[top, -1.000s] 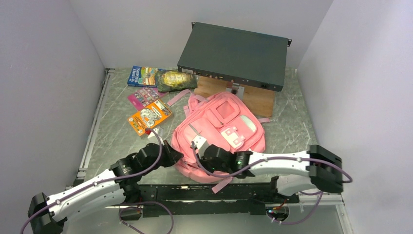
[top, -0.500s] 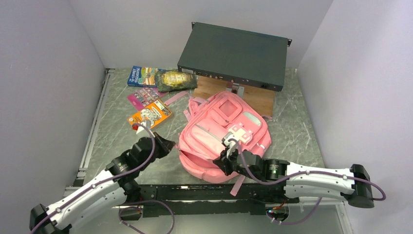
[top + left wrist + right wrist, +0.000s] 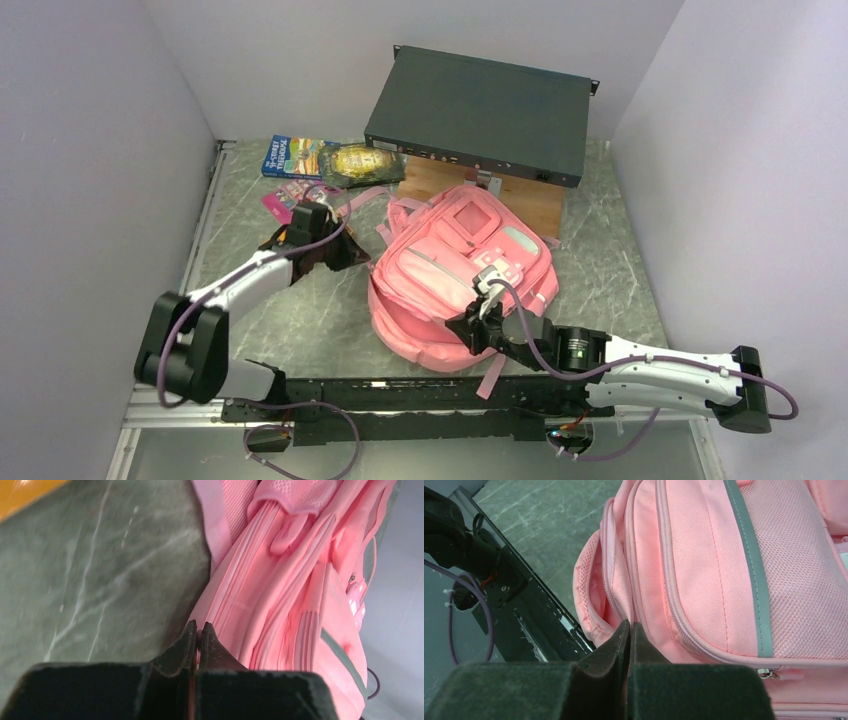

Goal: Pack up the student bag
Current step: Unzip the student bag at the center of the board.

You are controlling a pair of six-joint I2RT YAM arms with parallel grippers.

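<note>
The student bag (image 3: 450, 270), a soft pink backpack, lies front-up mid-table, and it also shows in the left wrist view (image 3: 300, 580) and the right wrist view (image 3: 724, 555). My left gripper (image 3: 347, 250) is at the bag's left side. In its wrist view the jaws (image 3: 198, 626) are shut, with a pink sliver of the bag's zip edge pinched at the tips. My right gripper (image 3: 468, 325) is at the bag's near edge. Its jaws (image 3: 629, 625) are shut at the zip seam, and what they pinch is hidden.
A dark flat metal case (image 3: 480, 110) rests on a wooden board (image 3: 525, 205) behind the bag. A blue book (image 3: 290, 155), a dark packet (image 3: 360, 165) and a pink card (image 3: 280, 203) lie far left. An orange book (image 3: 25, 490) is mostly under my left arm. A black rail (image 3: 400, 385) runs along the near edge.
My left gripper swept from the bag's near-left corner up along its left side. My right gripper slid right along the near edge. The bag shifted slightly right and away.
</note>
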